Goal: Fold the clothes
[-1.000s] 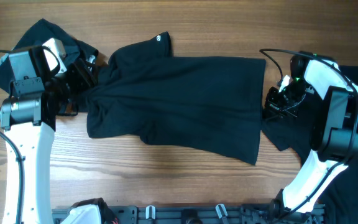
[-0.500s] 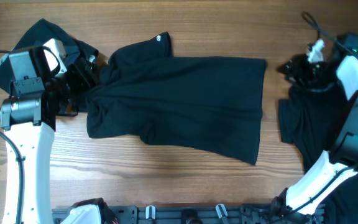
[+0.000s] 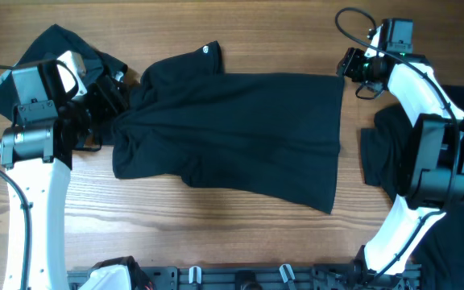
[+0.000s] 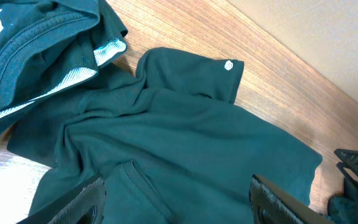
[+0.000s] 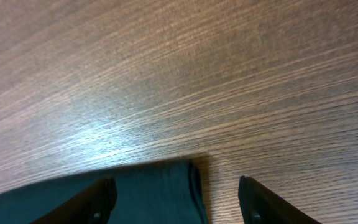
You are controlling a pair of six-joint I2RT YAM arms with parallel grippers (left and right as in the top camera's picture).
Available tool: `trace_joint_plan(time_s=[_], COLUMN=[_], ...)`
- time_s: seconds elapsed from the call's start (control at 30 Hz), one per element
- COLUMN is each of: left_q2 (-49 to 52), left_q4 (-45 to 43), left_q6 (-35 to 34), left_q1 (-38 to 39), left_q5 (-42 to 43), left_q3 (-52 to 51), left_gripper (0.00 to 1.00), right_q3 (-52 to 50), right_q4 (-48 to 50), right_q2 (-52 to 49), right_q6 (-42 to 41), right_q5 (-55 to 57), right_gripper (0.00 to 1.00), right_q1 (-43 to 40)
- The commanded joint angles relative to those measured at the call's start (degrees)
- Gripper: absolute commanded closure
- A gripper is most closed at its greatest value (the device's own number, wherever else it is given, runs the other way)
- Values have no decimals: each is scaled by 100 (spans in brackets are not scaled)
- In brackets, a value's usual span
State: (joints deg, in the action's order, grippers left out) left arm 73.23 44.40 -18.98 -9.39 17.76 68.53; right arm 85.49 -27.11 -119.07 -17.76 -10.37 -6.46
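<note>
Right tool (image 5: 179, 202) mostly cropped (jaws apart) over T-shirt (image 3: 232, 129) corner.

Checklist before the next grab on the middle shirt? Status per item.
1. Left gripper open: ok.
2. Right gripper open: ok.
3. Right gripper lined up on the T-shirt: ok, the shirt's corner lies between its fingers.
4. Left gripper above the shirt's left end: ok.
5. Shirt flat: not ok, bunched at the left end.
6. Shirt free of the other garment at left: cannot tell, black against black.
</note>
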Motion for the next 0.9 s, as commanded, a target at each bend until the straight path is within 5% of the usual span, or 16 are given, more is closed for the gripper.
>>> trace_joint_plan(time_s=[0.0, 0.2, 0.33, 0.53, 0.7, 0.73, 0.8, 0.83, 0.87], left_q2=[4, 4, 4, 4, 4, 4, 4, 4, 4], left_q4=[4, 7, 7, 2, 4, 4, 24, 28, 22], left_q6=[74, 74, 74, 74, 76, 76, 76, 74, 74], left_q1=[28, 28, 28, 28, 28, 28, 28, 28, 26], left_q5=[87, 87, 87, 87, 90, 90, 120, 361, 507], left_q3=[-15, -15, -15, -15, -15, -15, -15, -15, -15], left_gripper=[26, 26, 26, 25, 23, 22, 15, 0, 0], right_q3=[28, 28, 46, 238, 238, 238, 238, 238, 238], right_q4=[39, 181, 531, 2087, 2057, 2009, 1902, 1751, 1631], right_q2=[-437, -643, -605, -221, -219, -210, -190, -142, -70], right_q6=[-44, -26, -48, -1327, -1550, -1547, -1539, -1513, -1423], right_q5=[-94, -678, -931, -1180, -907, -911, -1314, -1552, -1727], right_gripper=[32, 57, 96, 96, 96, 90, 41, 39, 39], right_q1=[103, 116, 103, -431, -780, -859, -997, -1056, -1095])
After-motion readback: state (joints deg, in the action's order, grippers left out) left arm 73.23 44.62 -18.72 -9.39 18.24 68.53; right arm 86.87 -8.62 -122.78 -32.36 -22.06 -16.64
